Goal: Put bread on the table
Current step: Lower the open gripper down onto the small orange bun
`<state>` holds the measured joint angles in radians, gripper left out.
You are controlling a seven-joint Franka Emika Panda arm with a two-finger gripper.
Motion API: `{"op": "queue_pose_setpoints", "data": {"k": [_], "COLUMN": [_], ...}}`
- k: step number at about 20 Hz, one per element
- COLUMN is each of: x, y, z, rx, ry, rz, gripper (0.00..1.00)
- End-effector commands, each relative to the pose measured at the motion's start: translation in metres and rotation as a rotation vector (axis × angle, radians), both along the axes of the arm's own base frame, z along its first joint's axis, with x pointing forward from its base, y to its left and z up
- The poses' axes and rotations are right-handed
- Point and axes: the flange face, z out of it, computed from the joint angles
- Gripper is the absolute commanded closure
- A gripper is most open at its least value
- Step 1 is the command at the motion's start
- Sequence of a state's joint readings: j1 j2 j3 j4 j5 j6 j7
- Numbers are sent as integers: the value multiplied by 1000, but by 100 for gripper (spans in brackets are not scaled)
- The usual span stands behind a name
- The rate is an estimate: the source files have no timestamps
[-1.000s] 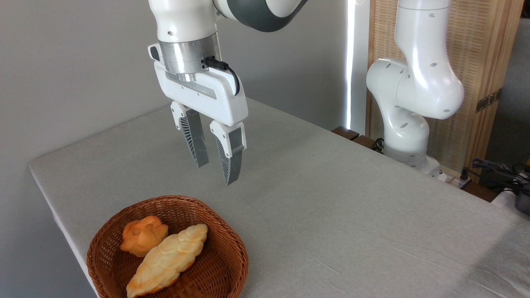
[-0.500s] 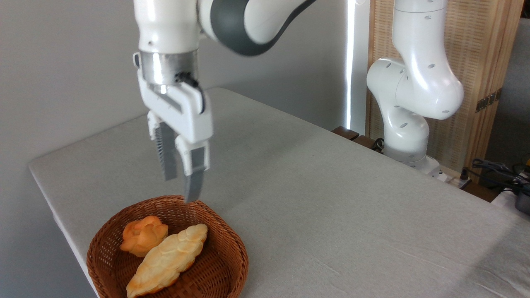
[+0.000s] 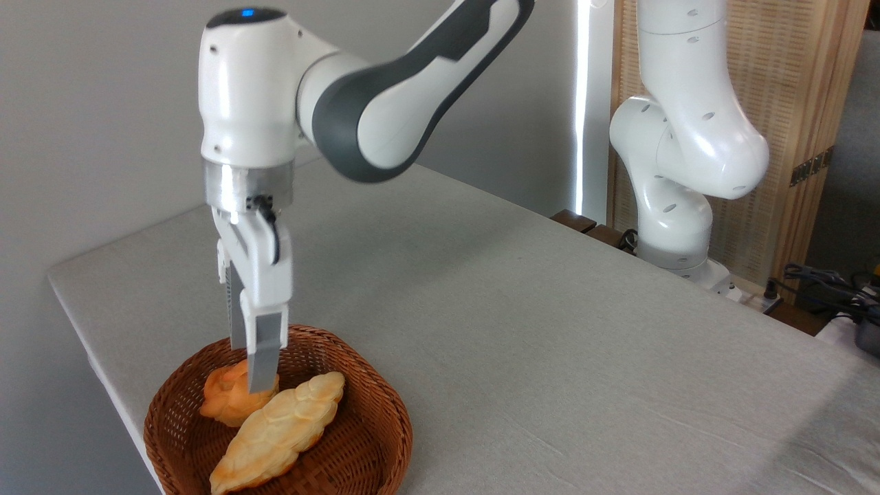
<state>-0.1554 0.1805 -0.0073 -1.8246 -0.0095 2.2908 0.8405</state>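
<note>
Grey cloth covers the large rectangular table (image 3: 550, 344) across our view. At about eight o'clock on it we see a round brown wicker basket (image 3: 371, 440). Inside, at the basket's ten o'clock, sits the small orange-golden bun with a lobed top (image 3: 223, 402), and touching it at four o'clock lies a longer pale braided loaf (image 3: 278, 430), running diagonally. Our white two-finger gripper (image 3: 254, 381) points straight down into the basket, its near grey finger (image 3: 265, 354) crossing in front of the bun's upper right part. We see the fingers edge-on, one behind the other, but they are spread, not closed on the bun. Further right, at two o'clock, our white arm's base (image 3: 677, 234) stands at the table's far edge.
</note>
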Motion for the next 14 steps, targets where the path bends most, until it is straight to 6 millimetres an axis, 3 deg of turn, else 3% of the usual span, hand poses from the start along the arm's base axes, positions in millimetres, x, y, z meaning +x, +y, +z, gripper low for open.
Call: {"op": "queue_pose_setpoints", "data": {"k": [1, 5, 11, 14], "x": [6, 9, 13, 13], "y": [-7, -24, -24, -24], "z": [-12, -21, -30, -31], "rx": [12, 3, 5, 7], "ry": [-13, -28, -37, -38], "rz": [-73, -99, -103, -110], "gripper": [0, 0, 0, 5]}}
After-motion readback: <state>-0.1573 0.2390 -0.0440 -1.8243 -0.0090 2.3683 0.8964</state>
